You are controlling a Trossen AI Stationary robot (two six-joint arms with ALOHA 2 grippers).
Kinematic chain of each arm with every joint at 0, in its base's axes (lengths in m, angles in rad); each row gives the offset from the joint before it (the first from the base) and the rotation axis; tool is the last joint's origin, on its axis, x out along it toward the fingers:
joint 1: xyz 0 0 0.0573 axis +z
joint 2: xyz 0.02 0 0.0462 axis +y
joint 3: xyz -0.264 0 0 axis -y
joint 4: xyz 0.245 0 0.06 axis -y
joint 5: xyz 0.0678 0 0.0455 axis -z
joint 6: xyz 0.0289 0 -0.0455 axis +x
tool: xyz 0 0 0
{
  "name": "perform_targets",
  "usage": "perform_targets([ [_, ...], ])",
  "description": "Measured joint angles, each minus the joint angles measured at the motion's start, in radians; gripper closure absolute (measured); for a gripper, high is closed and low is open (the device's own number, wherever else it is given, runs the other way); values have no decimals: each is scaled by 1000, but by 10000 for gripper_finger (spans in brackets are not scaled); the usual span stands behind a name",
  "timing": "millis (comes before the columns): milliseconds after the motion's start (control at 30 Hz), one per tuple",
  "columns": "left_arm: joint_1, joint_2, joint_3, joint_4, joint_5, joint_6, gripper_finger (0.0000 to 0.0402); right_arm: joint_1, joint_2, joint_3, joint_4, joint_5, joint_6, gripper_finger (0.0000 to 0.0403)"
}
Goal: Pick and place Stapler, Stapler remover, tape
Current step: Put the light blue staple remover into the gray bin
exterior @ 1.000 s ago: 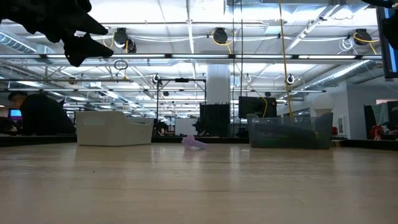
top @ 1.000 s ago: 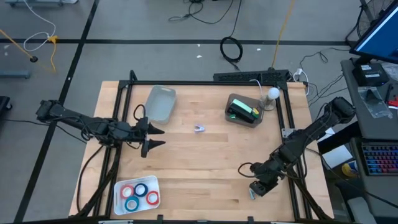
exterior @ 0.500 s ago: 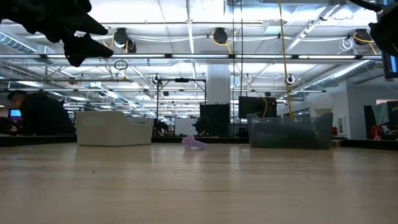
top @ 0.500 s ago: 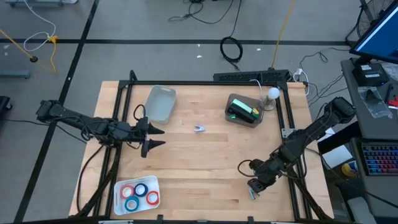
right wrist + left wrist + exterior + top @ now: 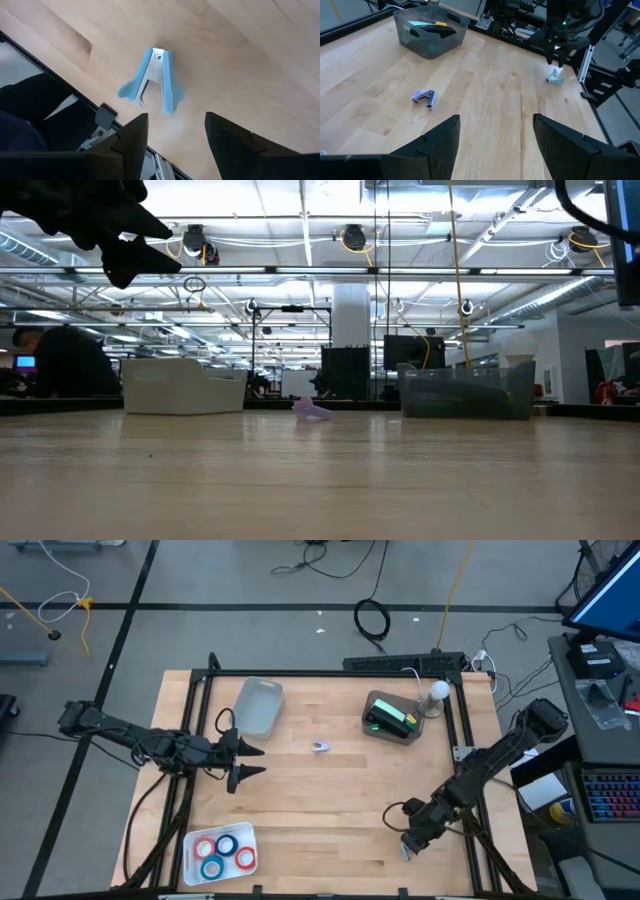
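Pale wood planks make up the table (image 5: 320,810), edged by a black metal frame. At the left side, the left gripper (image 5: 250,761) hovers above the wood with its two fingers spread apart and nothing between them; in the low view it hangs high in the upper corner (image 5: 125,240). Near the front edge below it sits a white tray (image 5: 192,840) holding four rolls of tape (image 5: 222,852), two red and two blue, lying flat. Toward the back, a clear empty bin (image 5: 259,705) rests on the table. Near the middle lies a small purple stapler remover (image 5: 320,747), alone on the bare wood, well apart from both grippers. Farther right, at the back, a grey bin (image 5: 372,725) holds a stapler (image 5: 390,719) with green and yellow on it. At the front right, by the frame, the right gripper (image 5: 413,844) hangs just above a light blue stapler remover (image 5: 152,80) lying on the wood; its fingers are parted, released, and the remover sits free beyond the fingertips, touching neither.
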Motion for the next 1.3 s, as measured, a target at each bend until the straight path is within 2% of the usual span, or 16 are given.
perform_targets([
  [233,0,0,0,0,0,-12,144,4,0,-74,138,-1,12,217],
  [767,0,0,0,0,0,-20,144,10,2,-97,157,2,0,260],
  [967,0,0,0,-1,0,-16,144,10,53,-97,240,-1,-6,266],
  [1300,0,0,0,-1,-1,-16,144,10,80,-97,255,-6,-24,292],
])
